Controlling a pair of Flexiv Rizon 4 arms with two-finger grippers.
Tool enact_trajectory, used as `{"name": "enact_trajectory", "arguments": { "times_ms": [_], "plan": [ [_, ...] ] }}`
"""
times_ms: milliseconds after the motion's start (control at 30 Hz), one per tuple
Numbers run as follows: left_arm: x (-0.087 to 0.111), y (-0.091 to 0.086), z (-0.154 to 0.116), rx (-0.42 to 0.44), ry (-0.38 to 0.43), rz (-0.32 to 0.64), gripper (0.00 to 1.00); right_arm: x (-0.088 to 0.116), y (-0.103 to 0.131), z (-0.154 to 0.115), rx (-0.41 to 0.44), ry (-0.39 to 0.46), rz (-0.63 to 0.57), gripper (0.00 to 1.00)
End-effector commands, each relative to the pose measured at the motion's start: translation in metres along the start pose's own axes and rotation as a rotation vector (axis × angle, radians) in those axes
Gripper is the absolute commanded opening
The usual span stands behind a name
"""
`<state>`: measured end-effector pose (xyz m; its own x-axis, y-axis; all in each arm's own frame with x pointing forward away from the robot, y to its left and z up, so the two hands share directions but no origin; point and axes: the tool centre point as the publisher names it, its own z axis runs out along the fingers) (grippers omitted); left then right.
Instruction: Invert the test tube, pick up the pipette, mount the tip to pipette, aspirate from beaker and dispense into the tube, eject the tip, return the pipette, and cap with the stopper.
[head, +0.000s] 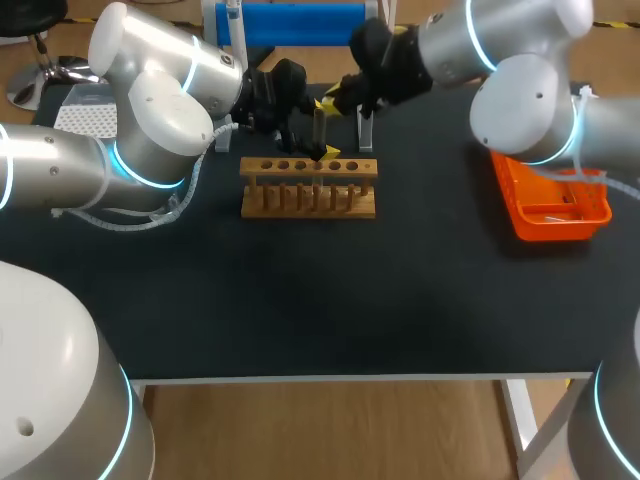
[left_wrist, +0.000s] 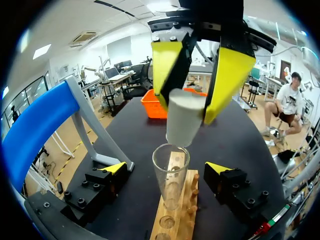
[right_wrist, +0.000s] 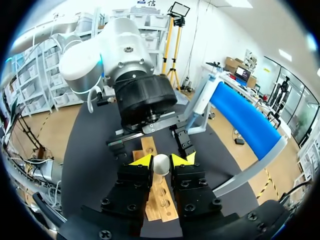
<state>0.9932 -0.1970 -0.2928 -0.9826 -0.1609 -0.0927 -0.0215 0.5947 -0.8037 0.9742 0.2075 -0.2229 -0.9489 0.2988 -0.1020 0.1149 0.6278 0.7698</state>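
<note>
Only capping seems left: the right gripper (right_wrist: 161, 161) clamps the stopper (left_wrist: 184, 116) at the mouth of the tube (left_wrist: 171, 175), upright in the rack (left_wrist: 172, 222) and not yet seated, while the left gripper (left_wrist: 165, 168) stands open around it.

The stopper (left_wrist: 184, 117) is off-white; the tube (left_wrist: 171, 172) clear glass; the rack (head: 308, 187) pale brown wood; the tray (head: 545, 225) at right bright orange; the table (head: 300, 300) plain black; the far roller (head: 290, 22) blue; fingertips (left_wrist: 167, 62) yellow.

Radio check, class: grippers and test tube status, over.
Right gripper shut on white stopper, above clear glass test tube. Left gripper open, flanking tube. Tube between.
</note>
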Motion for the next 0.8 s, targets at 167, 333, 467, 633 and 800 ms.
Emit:
{"name": "enact_trajectory", "arguments": {
  "times_ms": [167, 333, 467, 633, 800],
  "plan": [
    [-0.001, 0.000, 0.001, -0.003, 0.002, -0.002, 1.00, -0.002, 0.000, 0.004, 0.009, 0.002, -0.001, 0.00],
    [-0.001, 0.000, 0.001, -0.003, 0.002, -0.002, 1.00, -0.004, 0.009, -0.001, -0.011, -0.005, -0.008, 0.00],
    [-0.001, 0.000, 0.001, -0.003, 0.002, -0.002, 1.00, -0.005, 0.014, -0.002, -0.018, -0.005, -0.017, 0.00],
    [-0.001, 0.000, 0.001, -0.003, 0.002, -0.002, 1.00, -0.009, 0.016, -0.001, -0.021, 0.000, -0.010, 0.00],
    [-0.001, 0.000, 0.001, -0.003, 0.002, -0.002, 1.00, -0.011, 0.012, -0.001, -0.011, 0.004, -0.004, 0.00]
  ]
}}
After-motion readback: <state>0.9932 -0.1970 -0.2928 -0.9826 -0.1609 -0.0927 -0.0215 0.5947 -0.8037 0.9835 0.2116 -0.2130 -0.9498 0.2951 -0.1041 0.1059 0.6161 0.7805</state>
